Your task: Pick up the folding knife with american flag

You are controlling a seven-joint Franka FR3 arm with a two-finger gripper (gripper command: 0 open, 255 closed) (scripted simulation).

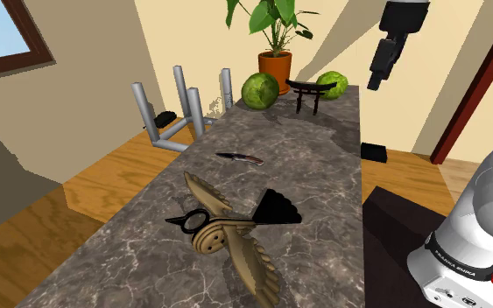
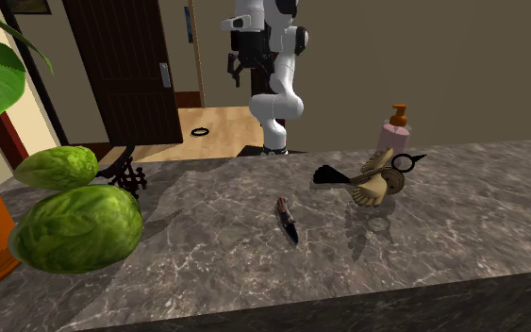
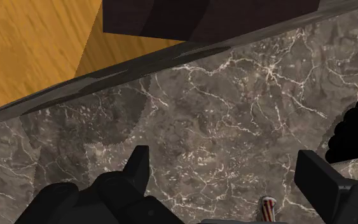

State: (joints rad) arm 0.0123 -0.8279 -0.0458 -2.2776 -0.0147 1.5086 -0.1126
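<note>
Veined counter point(image 1: 323, 166) first: we've got the knife point(image 1: 240, 158) lying flat mid-counter, twelve o'clock from the bird point(image 1: 235, 234) in the shoulder view. Up at two o'clock we see the gripper point(image 1: 375, 84) hanging high, jaws apart, empty.

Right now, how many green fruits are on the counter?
2. One green fruit sits beside the orange pot; the other green fruit is by the black stand, both at the counter's far end in the shoulder view. Another could hide behind the pot.
</note>
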